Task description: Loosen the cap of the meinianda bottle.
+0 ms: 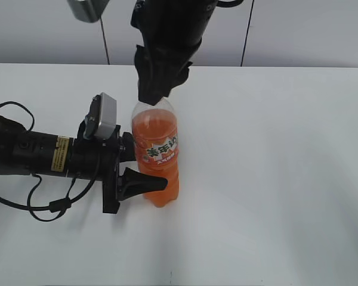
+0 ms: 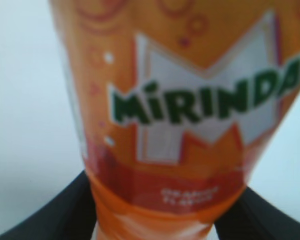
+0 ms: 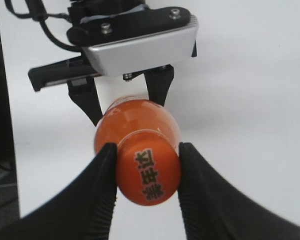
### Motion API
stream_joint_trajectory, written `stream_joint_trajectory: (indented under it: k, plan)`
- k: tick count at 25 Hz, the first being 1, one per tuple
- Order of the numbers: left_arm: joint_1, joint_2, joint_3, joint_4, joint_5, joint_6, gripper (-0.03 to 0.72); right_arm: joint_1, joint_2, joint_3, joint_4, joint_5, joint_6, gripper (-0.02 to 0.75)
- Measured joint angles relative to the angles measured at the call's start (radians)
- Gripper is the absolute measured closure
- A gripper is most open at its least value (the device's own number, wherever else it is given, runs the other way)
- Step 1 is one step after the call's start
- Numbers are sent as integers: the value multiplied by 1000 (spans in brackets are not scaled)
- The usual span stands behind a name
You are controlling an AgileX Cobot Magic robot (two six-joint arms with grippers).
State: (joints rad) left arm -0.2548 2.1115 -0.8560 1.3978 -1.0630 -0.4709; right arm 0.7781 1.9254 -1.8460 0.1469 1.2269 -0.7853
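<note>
The meinianda bottle (image 1: 157, 156) stands upright on the white table, full of orange drink, with its label facing the left wrist view (image 2: 190, 100). My left gripper (image 1: 137, 167) is shut on the bottle's body from the left; its black fingers flank the bottle low in the left wrist view (image 2: 155, 220). My right gripper (image 1: 150, 94) comes down from above and hides the cap in the exterior view. In the right wrist view the orange cap (image 3: 147, 172) with dark print sits between my right gripper's (image 3: 147, 165) two black fingers, which press on both its sides.
The white table (image 1: 274, 179) spreads around the bottle. The left arm with its cables (image 1: 30, 155) lies along the table at the left. A grey wall with dark cables (image 1: 247, 30) is behind.
</note>
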Motion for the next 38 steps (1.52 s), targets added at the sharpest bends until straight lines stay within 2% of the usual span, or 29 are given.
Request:
stream_joint_trajectory:
  k: [8, 13, 21, 28, 35, 38]
  plan:
    - [-1, 0, 0, -8, 5, 3, 277, 0, -2, -1, -47, 12, -513, 458]
    - [-1, 0, 0, -8, 5, 3, 277, 1, -3, -1, -34, 12, -717, 458]
    - [-1, 0, 0, -6, 5, 4, 277, 1, -3, -1, -19, 11, -755, 456]
    - [-1, 0, 0, -6, 5, 4, 277, 1, -3, -1, -19, 10, -713, 447]
    - [-1, 0, 0, -10, 5, -1, 277, 1, 1, -1, -1, 3, -664, 316]
    - [-1, 0, 0, -10, 5, -1, 277, 1, -3, -1, 19, 3, -662, 296]
